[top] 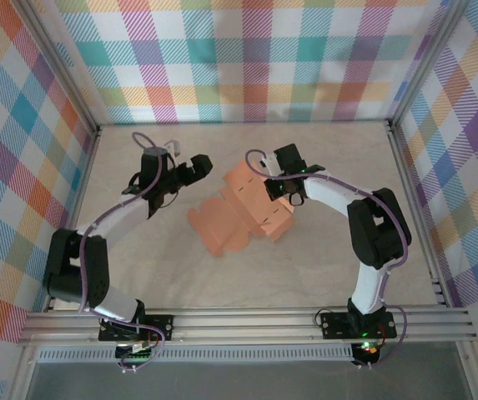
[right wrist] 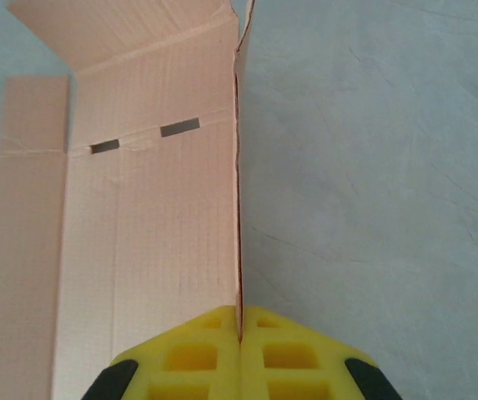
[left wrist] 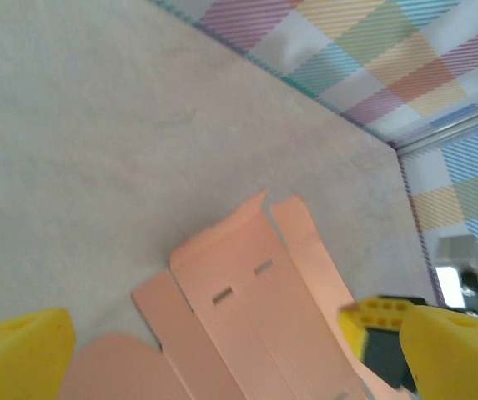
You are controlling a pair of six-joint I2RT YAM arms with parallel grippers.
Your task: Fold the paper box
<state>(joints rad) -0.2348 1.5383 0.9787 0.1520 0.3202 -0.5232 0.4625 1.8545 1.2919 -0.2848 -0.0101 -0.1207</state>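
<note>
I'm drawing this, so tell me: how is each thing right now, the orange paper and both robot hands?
paper box, unfolded and mostly lying flat, with one side flap standing upright.
right gripper, shut on the edge of the upright flap.
left gripper, open, holding nothing.

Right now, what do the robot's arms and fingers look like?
The left arm and right arm are white tubes with chunky black joints. Thin purple cables loop along each one. The fingers are bright yellow blocks with square holes, on black mounts.
</note>
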